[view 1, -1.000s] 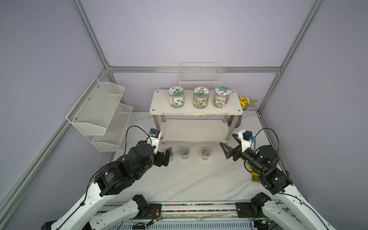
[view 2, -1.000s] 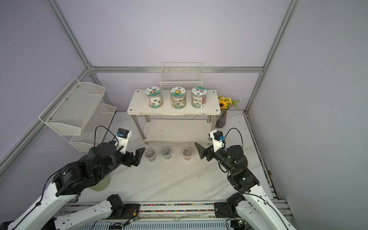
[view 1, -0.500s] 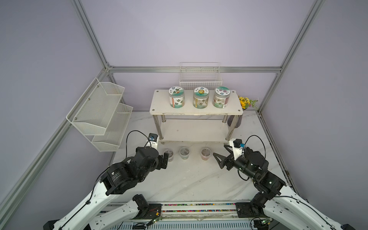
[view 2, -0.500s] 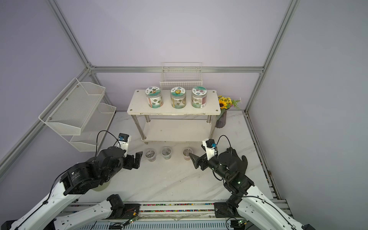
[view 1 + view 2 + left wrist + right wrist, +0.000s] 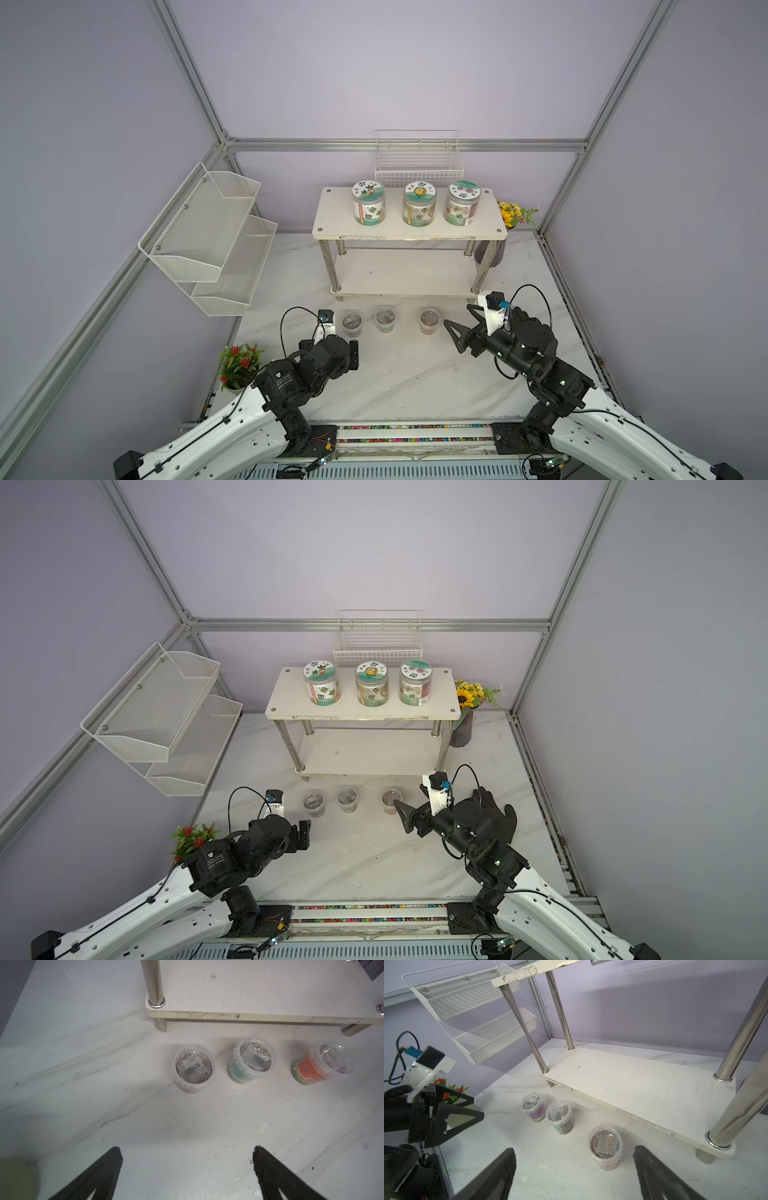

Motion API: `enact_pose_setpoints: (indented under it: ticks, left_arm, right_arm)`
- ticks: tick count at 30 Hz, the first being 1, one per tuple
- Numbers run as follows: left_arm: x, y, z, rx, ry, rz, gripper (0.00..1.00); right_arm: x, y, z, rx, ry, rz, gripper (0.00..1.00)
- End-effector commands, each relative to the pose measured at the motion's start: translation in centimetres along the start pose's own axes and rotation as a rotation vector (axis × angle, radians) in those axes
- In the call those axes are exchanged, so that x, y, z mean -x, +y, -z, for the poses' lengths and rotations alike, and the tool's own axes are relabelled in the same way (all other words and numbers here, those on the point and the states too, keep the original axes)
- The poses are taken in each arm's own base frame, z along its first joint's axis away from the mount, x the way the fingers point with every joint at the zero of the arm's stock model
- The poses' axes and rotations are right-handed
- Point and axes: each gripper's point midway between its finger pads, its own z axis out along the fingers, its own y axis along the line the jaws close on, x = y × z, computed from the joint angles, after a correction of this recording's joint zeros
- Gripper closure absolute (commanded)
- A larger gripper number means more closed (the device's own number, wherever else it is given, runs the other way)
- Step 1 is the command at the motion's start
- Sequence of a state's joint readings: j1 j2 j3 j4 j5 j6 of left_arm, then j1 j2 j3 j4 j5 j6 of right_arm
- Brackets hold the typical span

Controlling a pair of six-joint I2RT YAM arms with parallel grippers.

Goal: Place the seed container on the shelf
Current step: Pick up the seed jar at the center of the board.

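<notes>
In both top views the shelf (image 5: 330, 222) stands at the rear of the table (image 5: 395, 382), with three jars (image 5: 419, 203) in a row on its upper tier. Three seed containers stand upright on the table, in a row just in front of the lower tier (image 5: 399, 274), none on the shelf: left container (image 5: 351, 324), middle container (image 5: 385, 319), right container (image 5: 429, 321). The left end effector (image 5: 332, 353) hovers near the left container, apart from it. The right end effector (image 5: 409, 796) is released, its fingers spread just beside the right container (image 5: 391, 801). In the left wrist view the left end effector (image 5: 187, 1150) is released and empty. Its fingers stop well short of the three containers, which stand before the lower tier (image 5: 249, 991). In the right wrist view the right end effector (image 5: 574, 1149) is released and empty. The right container (image 5: 605, 1147) shows between the fingers, nearer one of them, with table visible on both sides. The left end effector (image 5: 478, 1106) appears beyond, fingers apart.
</notes>
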State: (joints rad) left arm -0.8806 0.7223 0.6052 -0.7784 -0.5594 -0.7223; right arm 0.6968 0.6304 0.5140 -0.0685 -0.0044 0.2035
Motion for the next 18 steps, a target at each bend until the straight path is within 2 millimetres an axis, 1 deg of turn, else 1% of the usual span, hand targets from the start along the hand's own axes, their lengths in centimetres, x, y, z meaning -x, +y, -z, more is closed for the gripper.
enact_pose_setpoints:
  ticks: [1,6,11,15,18]
  left_arm:
    - [0.9,-1.7,-1.3,-0.016,-0.105,0.074,0.01]
    - [-1.0,-2.3,-3.1,0.02,-0.173,0.027,0.0]
    - [-3.1,-2.1,-5.1,0.023,-0.206,0.017,0.0]
    - [-4.1,-2.0,-6.3,0.006,-0.246,0.011,0.0]
    - [-4.5,-1.2,-6.9,0.048,-0.269,0.013,0.0]
  right_arm:
    - [0.0,-0.2,0.3,-0.012,-0.021,-0.008,0.08]
    - [-0.1,-0.3,0.5,-0.014,-0.022,-0.003,0.08]
    - [-0.3,-0.4,0.3,-0.017,-0.017,0.009,0.08]
    - [-0.4,-0.4,0.1,-0.018,-0.011,0.022,0.08]
    - [-0.5,-0.4,-0.1,-0.019,-0.008,0.025,0.07]
